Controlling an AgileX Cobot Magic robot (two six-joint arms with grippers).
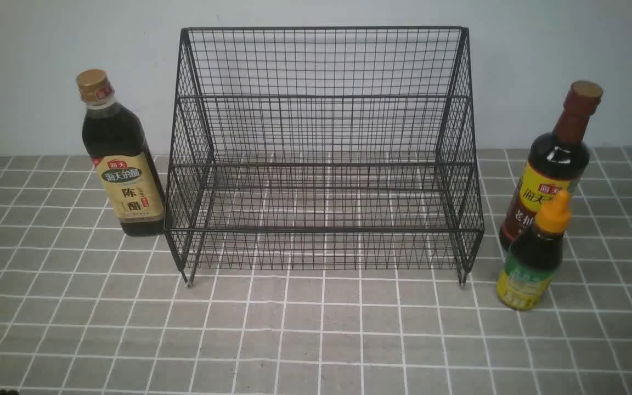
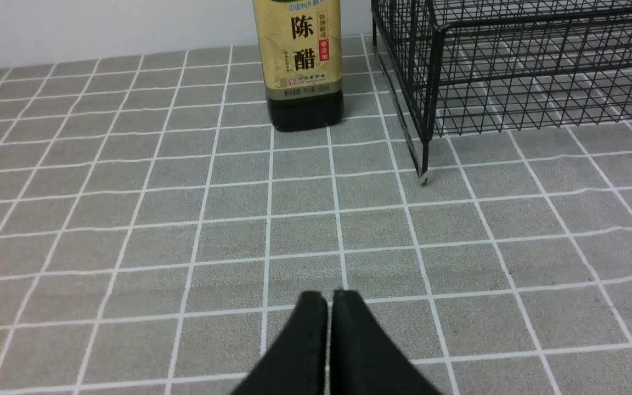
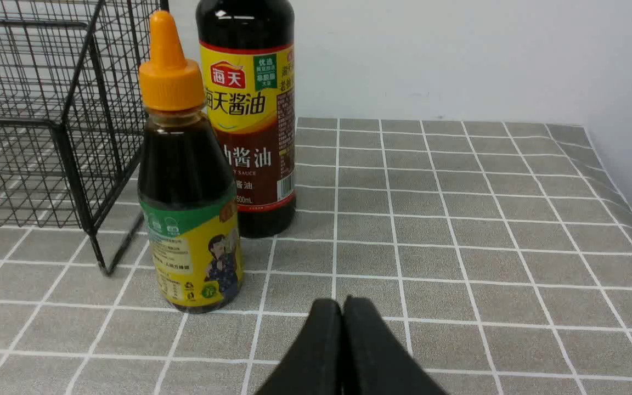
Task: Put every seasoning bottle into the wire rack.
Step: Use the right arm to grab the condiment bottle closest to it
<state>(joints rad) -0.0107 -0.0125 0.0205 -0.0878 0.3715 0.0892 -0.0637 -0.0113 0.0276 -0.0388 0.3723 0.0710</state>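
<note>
The black wire rack (image 1: 324, 230) was the largest thing there, standing against the pale wall on the checked cloth (image 1: 294, 351), with no bottle on either tier. Next in size came the two tall bottles: the gold-capped vinegar bottle (image 1: 129, 181) stood upright just beside the rack's left side, and the soy sauce bottle (image 1: 549, 175), with its brown-red neck, stood upright near its right side. Smallest of the three, the orange-nozzled bottle (image 1: 532, 258) stood upright close in front of the soy sauce, partly hiding its label. Both the left gripper (image 2: 331, 299) and the right gripper (image 3: 343, 304) were clenched, fingertips together, with nothing between them. As far as the pictures showed, none of the work was done and all three bottles were left to rack. The first move probably called for opening a gripper and reaching for a bottle.
</note>
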